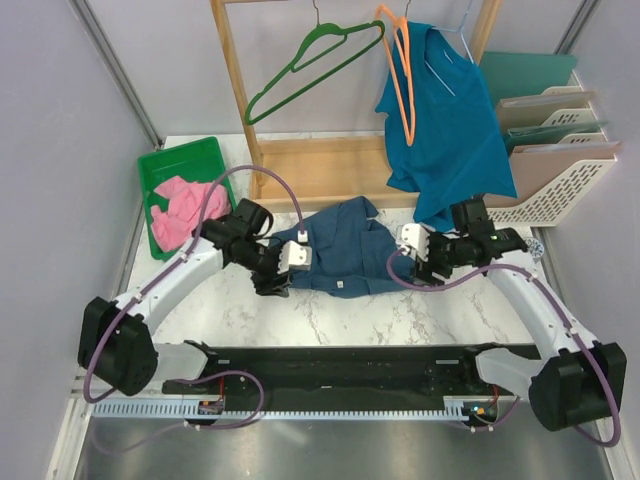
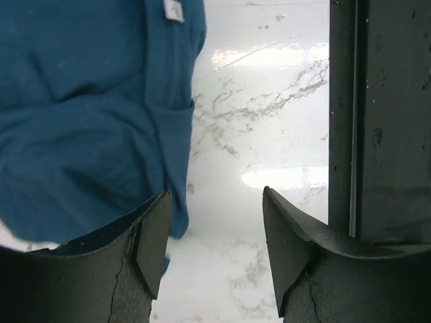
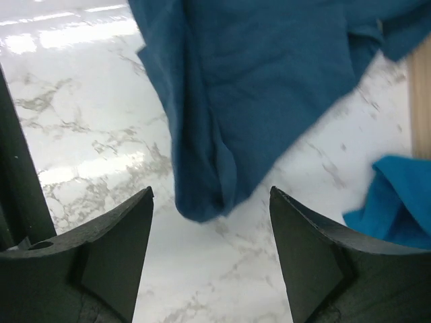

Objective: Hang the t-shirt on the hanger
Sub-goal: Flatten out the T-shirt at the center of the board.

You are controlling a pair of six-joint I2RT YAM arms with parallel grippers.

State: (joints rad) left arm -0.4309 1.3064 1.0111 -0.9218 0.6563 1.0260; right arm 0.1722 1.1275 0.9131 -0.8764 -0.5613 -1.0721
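I'm seeing both tools sitting open, gripping nothing: left gripper [image 2: 213, 247] at the t-shirt's [image 1: 345, 250] 9 o'clock edge, right gripper [image 3: 211, 250] at its 3 o'clock. The t-shirt is lying crumpled on the table [image 1: 330, 318] between them. The hanger [image 1: 403, 82] is hanging from the rack [image 1: 234, 85] at 12 o'clock.

I am holding both arms bent inward and low. My left end effector [image 2: 214, 252] is standing with jaws apart, gripping nothing; my right end effector [image 3: 211, 250] is standing likewise.
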